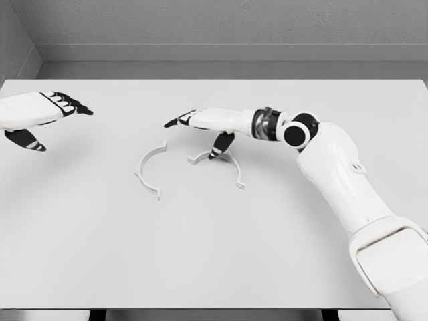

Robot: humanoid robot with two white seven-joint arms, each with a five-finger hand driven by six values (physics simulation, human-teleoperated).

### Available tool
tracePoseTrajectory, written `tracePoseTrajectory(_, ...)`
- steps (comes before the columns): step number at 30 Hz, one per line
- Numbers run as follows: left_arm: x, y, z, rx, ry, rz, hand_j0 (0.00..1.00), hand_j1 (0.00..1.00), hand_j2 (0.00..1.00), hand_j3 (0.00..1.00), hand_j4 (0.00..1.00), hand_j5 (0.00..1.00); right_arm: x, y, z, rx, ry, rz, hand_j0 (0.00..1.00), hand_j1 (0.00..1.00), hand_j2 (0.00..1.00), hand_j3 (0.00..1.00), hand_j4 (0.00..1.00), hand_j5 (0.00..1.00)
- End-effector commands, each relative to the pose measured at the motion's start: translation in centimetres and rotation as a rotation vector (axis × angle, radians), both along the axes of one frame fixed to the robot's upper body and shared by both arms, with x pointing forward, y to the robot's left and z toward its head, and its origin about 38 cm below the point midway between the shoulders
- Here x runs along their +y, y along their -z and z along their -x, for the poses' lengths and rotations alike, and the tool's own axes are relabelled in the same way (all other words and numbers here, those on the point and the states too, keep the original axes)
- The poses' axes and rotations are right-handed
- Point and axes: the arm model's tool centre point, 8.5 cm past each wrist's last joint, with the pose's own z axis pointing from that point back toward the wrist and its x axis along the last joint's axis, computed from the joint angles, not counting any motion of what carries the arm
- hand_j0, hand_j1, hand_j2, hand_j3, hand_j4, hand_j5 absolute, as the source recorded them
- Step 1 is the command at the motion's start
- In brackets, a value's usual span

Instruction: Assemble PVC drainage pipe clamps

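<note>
Two clamp halves lie mid-table: left half and right half — arcs facing each other. Our right hand, fingers spread and empty, hovers at the right half's twelve o'clock, far nearer than our open left hand.

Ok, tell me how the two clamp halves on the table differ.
The left clamp half lies clear of both arms, its open side facing right. The right clamp half arches with its open side facing down, and the right robot hand reaches over it, thumb at its top. Both are thin white half-rings with end tabs, flat on the table.
</note>
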Motion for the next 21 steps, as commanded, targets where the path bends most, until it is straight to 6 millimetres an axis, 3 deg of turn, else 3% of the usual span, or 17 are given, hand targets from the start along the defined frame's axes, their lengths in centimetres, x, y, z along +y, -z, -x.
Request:
tracePoseTrajectory(1,0.1,-0.1,0.0,0.001,-0.003,0.01,1.0,1.0,1.0,1.0,1.0,1.0,0.7,-0.2,0.1,0.0,-0.008,-0.01,1.0,1.0,1.0,1.0,1.0,1.0)
tracePoseTrajectory(16,0.2,0.0,0.1,0.004,-0.003,0.003,1.0,1.0,1.0,1.0,1.0,1.0,0.1,0.7,-0.3,0.025,0.015,0.013,1.0,1.0,1.0,1.0,1.0,1.0)
tracePoseTrajectory(21,0.3,-0.1,0.2,0.003,-0.005,0.006,1.0,1.0,1.0,1.0,1.0,1.0,-0.5,0.2,-1.4,0.04,0.052,0.008,1.0,1.0,1.0,1.0,1.0,1.0)
